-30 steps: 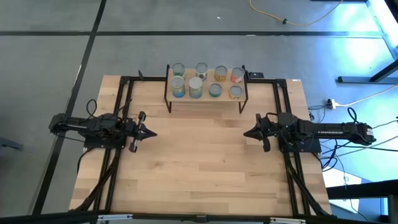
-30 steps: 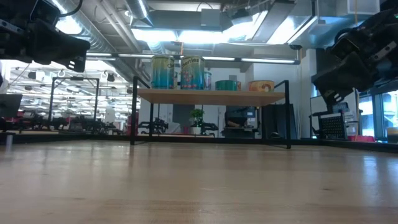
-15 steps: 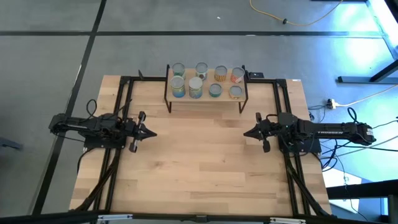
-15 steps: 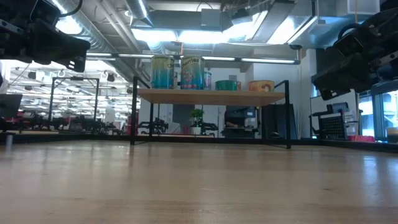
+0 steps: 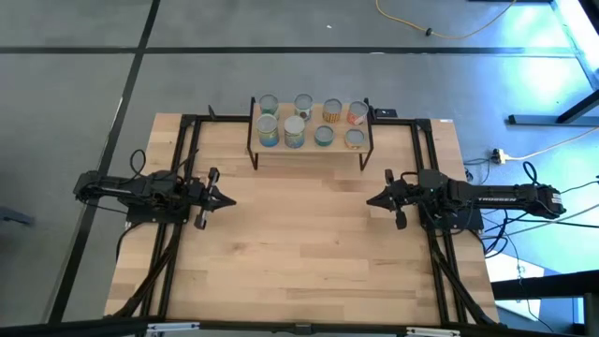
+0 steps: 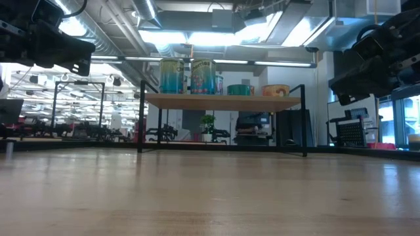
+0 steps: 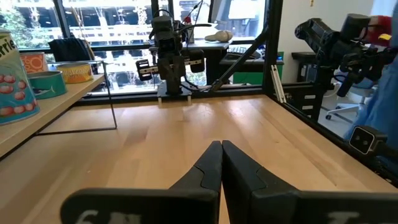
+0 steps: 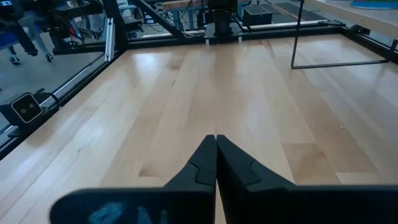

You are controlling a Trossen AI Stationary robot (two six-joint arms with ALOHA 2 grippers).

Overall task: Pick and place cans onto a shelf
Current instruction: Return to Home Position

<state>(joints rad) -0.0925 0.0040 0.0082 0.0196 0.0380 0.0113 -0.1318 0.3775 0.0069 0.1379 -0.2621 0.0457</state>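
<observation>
— Where are the cans [image 5: 294, 132] now?

— All on the shelf [image 6: 223, 101], at the far edge of the surface [image 5: 299, 253]. From above I count eight tops in two rows. None is left on the surface itself.

— And the tools?

— The left tool [image 5: 229, 199] hangs over the left side of the surface and the right tool [image 5: 372, 200] over the right side. Both point inward and are well apart from the shelf. Each wrist view shows the fingers pressed together with nothing between them.

— What has changed?

— Only the right arm. A second ago the low view had its wrist a little lower and tilted. Half a second ago it had lifted to where it sits now, and it has not moved since. The left arm and the cans look the same throughout.

— Meaning?

— I judge the placing finished and both arms home, or very nearly.
</observation>
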